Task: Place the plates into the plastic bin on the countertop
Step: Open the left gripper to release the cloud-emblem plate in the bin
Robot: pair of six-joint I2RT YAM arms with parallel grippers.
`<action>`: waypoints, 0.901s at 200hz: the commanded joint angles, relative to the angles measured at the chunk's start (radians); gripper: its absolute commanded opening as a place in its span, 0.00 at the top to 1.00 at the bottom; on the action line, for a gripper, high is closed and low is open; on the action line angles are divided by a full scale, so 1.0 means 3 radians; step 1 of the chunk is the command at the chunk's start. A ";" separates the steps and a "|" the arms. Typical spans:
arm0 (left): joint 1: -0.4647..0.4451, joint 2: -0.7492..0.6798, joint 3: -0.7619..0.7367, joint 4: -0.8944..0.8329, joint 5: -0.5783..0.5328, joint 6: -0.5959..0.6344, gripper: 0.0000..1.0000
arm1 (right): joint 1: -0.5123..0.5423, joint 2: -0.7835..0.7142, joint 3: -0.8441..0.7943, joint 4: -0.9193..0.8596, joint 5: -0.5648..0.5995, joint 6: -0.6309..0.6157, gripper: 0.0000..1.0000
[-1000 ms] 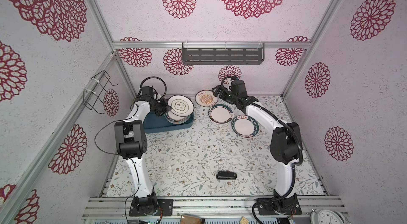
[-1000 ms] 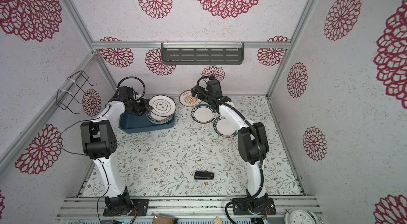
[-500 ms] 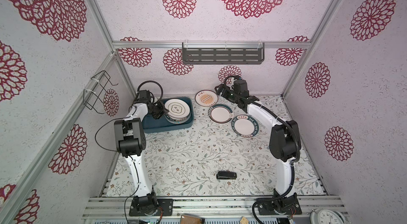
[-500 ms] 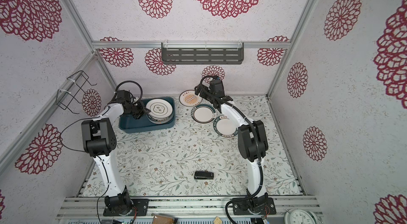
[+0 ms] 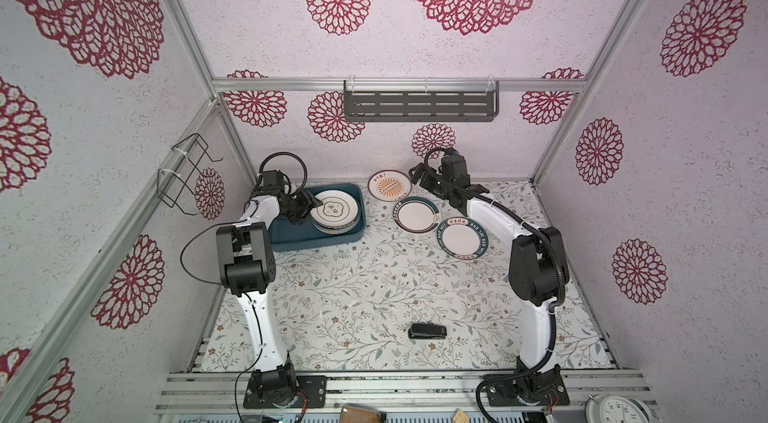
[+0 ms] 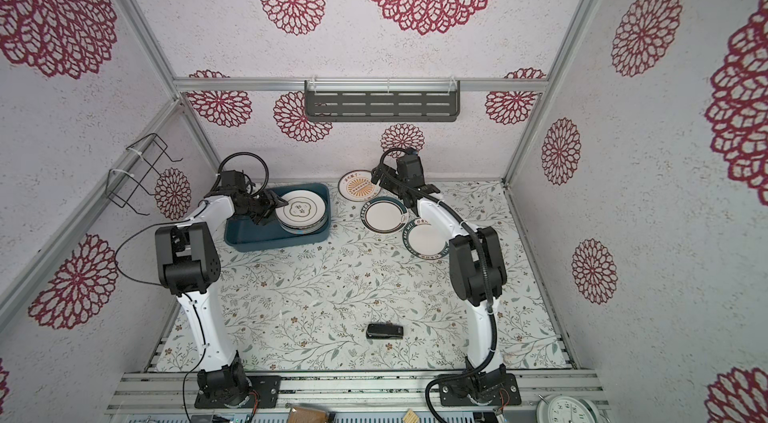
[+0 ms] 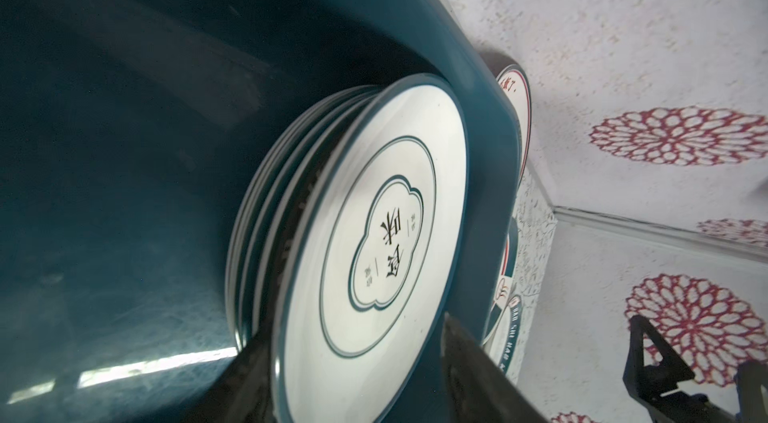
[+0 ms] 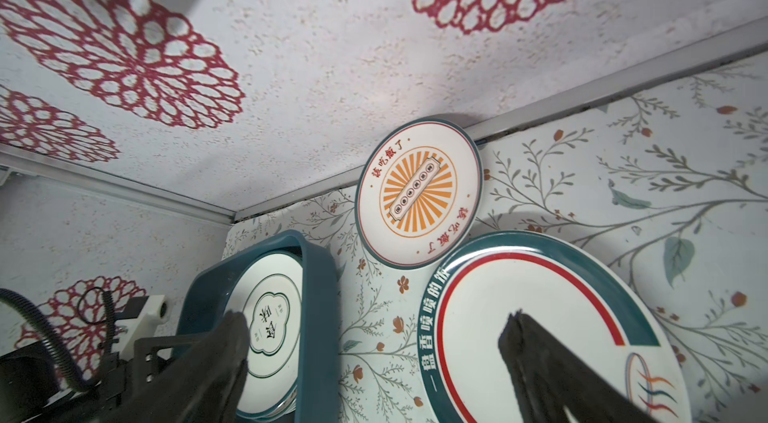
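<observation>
Plates [image 5: 334, 209]: stacked in plastic bin [image 5: 307, 240], right end; three lie loose on countertop [image 5: 353, 288] by far edge.
Bin: far-left corner.
Left gripper [image 5: 311, 209]: jaws parted about top plate [image 7: 374, 250] rim, nothing clamped.
Right gripper [image 5: 417, 179]: wide open, empty, just beside sunburst plate [image 5: 389, 189] on the side away from the bin; nearer arm.
Writing: 该吃饭了 read on sunburst plate; "HAO SHI HAO WEI" on lettered plate [image 5: 463, 237].

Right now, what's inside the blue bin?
In the plastic bin, a stack of plates sits at the right end. The top plate shows thin dark rings. The lower plates show only rims; their faces are covered.
</observation>
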State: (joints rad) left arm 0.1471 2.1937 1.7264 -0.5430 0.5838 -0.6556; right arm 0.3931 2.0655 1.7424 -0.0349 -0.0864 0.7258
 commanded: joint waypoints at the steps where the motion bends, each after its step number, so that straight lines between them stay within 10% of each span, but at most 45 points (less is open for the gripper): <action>1: 0.0001 -0.0173 -0.0042 0.0017 -0.0053 0.0083 0.26 | -0.0022 -0.0313 -0.0094 0.0023 0.0154 0.0038 0.01; 79: -0.0002 -0.0908 -0.0348 -0.0250 -0.0570 0.0362 0.12 | -0.0022 -0.0796 -0.0834 -0.0043 0.0467 0.0236 0.01; 180: -0.0519 -0.2162 -0.1454 0.0613 -0.0212 0.0416 0.09 | -0.0015 -0.1811 -0.2284 -0.0268 0.0871 0.0822 0.01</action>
State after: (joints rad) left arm 0.0395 1.6020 1.3266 -0.4587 0.4515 -0.5591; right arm 0.3912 1.6222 1.1328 -0.1047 0.1101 0.8940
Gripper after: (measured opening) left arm 0.913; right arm 0.990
